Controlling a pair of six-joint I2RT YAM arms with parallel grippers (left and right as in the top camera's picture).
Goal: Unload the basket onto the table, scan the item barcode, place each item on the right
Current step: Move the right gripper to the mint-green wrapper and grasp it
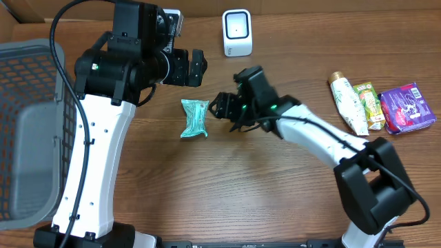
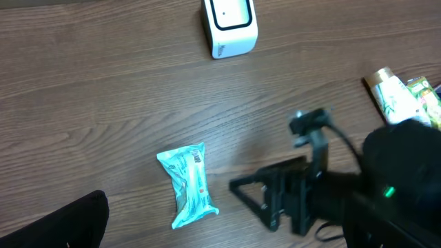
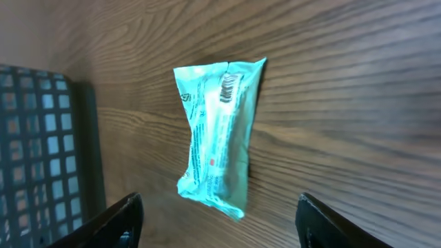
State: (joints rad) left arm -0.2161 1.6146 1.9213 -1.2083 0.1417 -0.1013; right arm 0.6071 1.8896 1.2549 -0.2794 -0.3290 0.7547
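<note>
On the wooden table point(image 1: 207, 186) the teal packet point(image 1: 194, 118) is laid flat, barcode point(image 3: 228, 88) upward, the right gripper point(image 1: 222, 107) is held just beside the packet, jaws apart, seemingly for a grasp, while the left gripper point(image 1: 190, 67) is held wide open beyond the packet, toward the scanner point(image 1: 237, 32).

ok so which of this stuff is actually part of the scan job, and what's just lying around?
In the job: teal packet, white scanner, right gripper, open beside the packet.
Lying about: grey basket, cream tube, green pack, purple pack.
</note>
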